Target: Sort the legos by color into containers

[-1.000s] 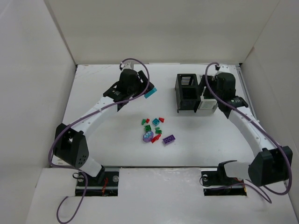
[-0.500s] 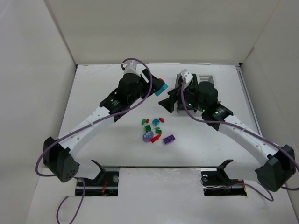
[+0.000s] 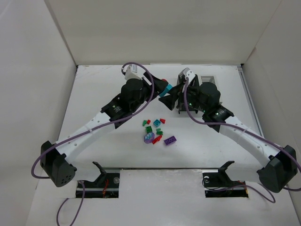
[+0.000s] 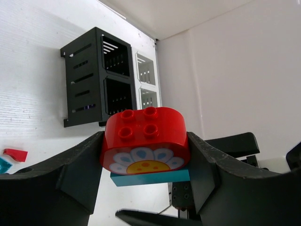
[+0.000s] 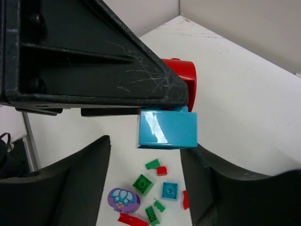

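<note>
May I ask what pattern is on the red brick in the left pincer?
The red brick shows a pale-petalled, yellow-centred flower; left wrist view.

White surface (image 3: pixel 94 89), bare over most of its spread. Near the middle, lying loose and close together: legos (image 3: pixel 156 123) in green, teal, red and purple, among them a domed purple brick (image 3: pixel 149 138). Farther back, standing joined side by side: black container (image 4: pixel 96 77) and white container (image 4: pixel 146 80).

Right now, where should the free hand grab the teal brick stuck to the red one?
By its two flat side faces, coming from its free end: the teal brick juts clear of the left hand, which clamps the red brick.
</note>
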Controlling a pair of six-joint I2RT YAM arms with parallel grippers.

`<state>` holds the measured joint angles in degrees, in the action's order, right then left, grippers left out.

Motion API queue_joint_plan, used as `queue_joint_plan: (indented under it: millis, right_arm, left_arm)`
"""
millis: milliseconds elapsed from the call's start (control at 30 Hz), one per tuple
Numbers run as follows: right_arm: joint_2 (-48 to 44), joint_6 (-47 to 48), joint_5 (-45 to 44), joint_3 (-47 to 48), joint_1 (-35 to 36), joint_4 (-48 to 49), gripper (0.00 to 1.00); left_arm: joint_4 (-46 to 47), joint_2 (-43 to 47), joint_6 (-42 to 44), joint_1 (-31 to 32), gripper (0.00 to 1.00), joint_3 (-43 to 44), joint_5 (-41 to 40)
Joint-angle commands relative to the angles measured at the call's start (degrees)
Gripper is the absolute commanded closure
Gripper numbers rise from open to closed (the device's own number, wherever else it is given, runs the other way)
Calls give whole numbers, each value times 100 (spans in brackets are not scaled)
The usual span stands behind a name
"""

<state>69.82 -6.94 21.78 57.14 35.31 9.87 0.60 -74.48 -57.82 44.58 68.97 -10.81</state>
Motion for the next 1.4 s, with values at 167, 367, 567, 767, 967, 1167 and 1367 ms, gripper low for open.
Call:
queue_joint_plan:
  millis: [167,367,567,767,967,1167,1367]
  right_arm:
    - [-258,-97,125,-98,90,613,51]
    - [-259,-44,72,-98,90,666,72]
    - [-259,-44,10,-98,90,666,88]
    - [-443,-44,-103,-361,90,666,100]
    - [-987,-44,-218,-984,-41,499,100]
    - [-1401,-44,-428,-1302,-357,174,100]
    - [-886,-44,-1078,-978,-928,68,100]
  left_arm:
    - [335,179,-133,104,77,-41,-211]
    - [484,65,-133,104,77,-41,-19]
    - [432,-41,-10,104,77,64,44]
    - [318,-41,-10,43,77,117,-62]
    - [168,12,-10,-493,77,65,139]
    - [116,-41,-10,-906,77,11,202]
    - [-95,-155,253,-1092,77,64,202]
